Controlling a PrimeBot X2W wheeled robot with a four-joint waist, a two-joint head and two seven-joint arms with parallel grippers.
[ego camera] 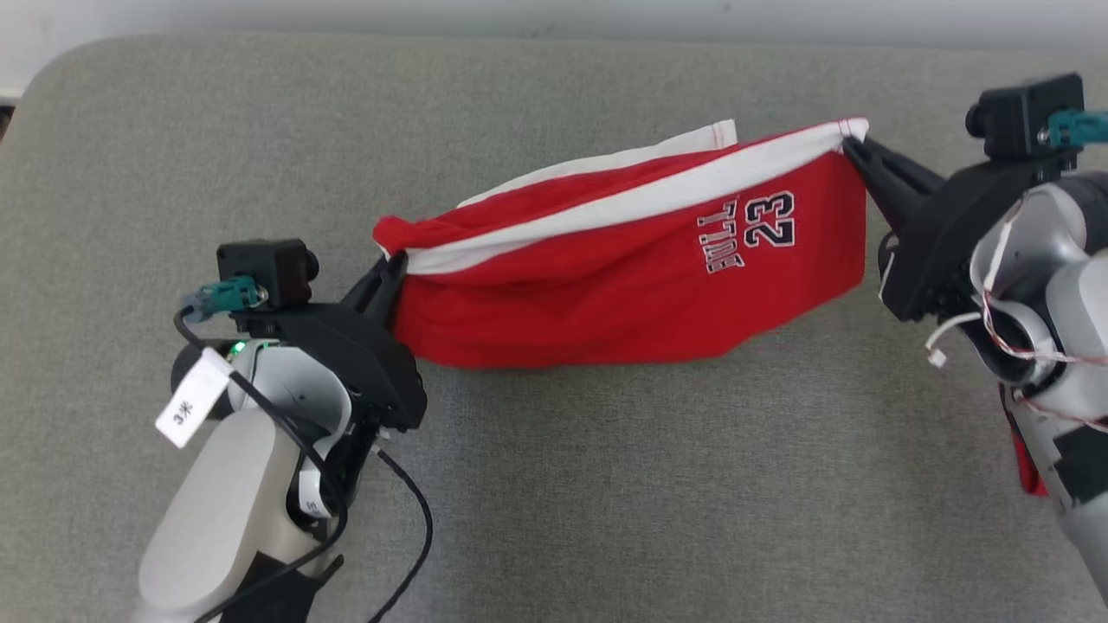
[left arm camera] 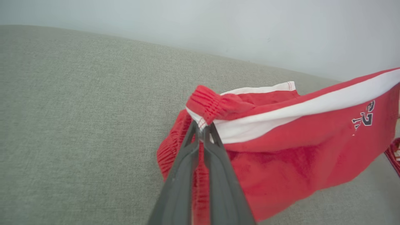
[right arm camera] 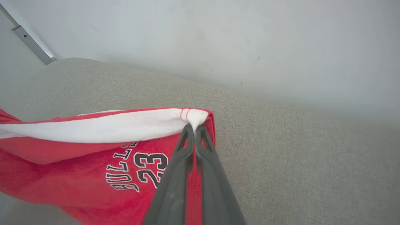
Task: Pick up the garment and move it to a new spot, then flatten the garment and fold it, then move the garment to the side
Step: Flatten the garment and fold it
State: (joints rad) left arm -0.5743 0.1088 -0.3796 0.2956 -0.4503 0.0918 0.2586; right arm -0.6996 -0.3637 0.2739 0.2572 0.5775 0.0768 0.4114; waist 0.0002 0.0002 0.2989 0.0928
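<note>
- A pair of red basketball shorts point(ego camera: 623, 285) hangs stretched between two robot grippers above a grey fabric-covered surface point(ego camera: 606, 502), roughly at its middle and towards the far edge.
- The left gripper point(ego camera: 391, 270) is clenched on the gathered elastic waistband point(left arm camera: 206, 103). Its two dark fingers are pressed together with cloth pinched between the tips.
- The right gripper point(ego camera: 853, 149) is likewise clamped tight, on the hem corner where the white side stripe point(ego camera: 658, 195) ends.
- The stripe runs taut along the top edge from one gripper to the other. The rest of the cloth sags below it in a loose belly, with the printed number 23 point(ego camera: 770, 221) facing the camera.
- Whether the lowest fold brushes the surface cannot be told.
- The cloth looks light, soft and limp, and it likely holds no shape of its own. Any part not held or resting will probably droop and bunch.
- The thicker waistband and the stitched hem seem the surest places to grip. A pinch on the thin middle panel would likely catch one layer only and leave the shorts twisted.
- A pale wall point(right arm camera: 250, 37) stands behind the surface.
</note>
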